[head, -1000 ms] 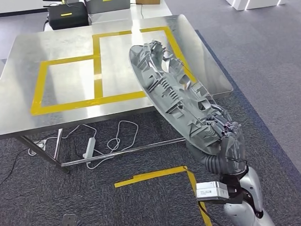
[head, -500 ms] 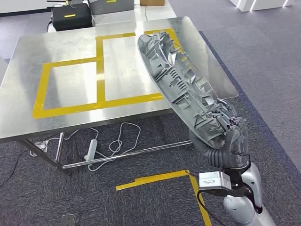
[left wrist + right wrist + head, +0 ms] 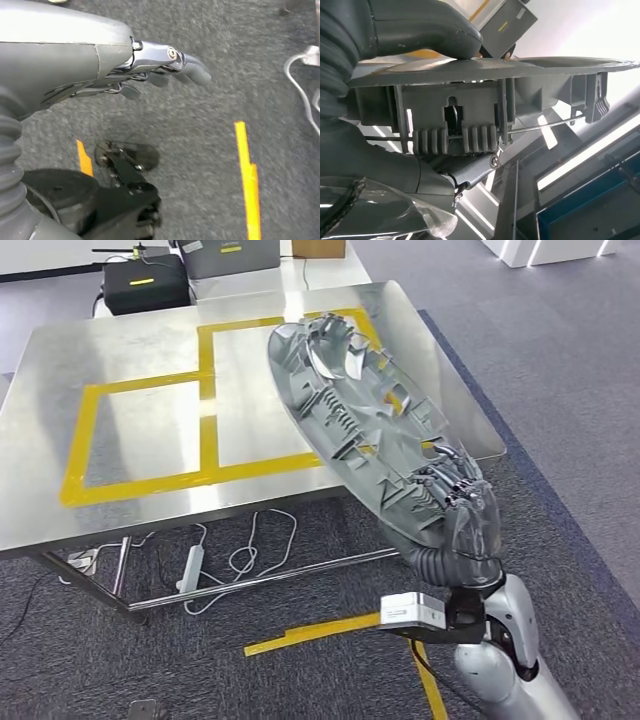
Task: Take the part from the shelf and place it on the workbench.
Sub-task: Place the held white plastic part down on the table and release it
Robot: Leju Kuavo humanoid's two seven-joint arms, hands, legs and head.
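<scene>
The right hand (image 3: 462,502) gripped the near end of a long grey moulded plastic part (image 3: 355,425), its fingers (image 3: 445,465) curled over the ribbed upper face; in the right wrist view the thick grey thumb (image 3: 429,25) pressed against the part's smooth opposite face, so the edge of the part (image 3: 478,100) was clamped between thumb and fingers. The part was held in the air, tilted, with its far end above the right-hand taped square of the bench (image 3: 45,510) and its near end projecting beyond the bench's front edge, over the grey carpet (image 3: 317,680). Yellow tape (image 3: 204,390) marked two adjoining rectangles on the steel bench top. Beneath the bench lay white cables (image 3: 245,555). Behind the bench stood a black case (image 3: 143,285). The left hand (image 3: 166,67) hung above the carpet, holding nothing, its fingers extended and only slightly bent, near a yellow floor strip (image 3: 247,180).
</scene>
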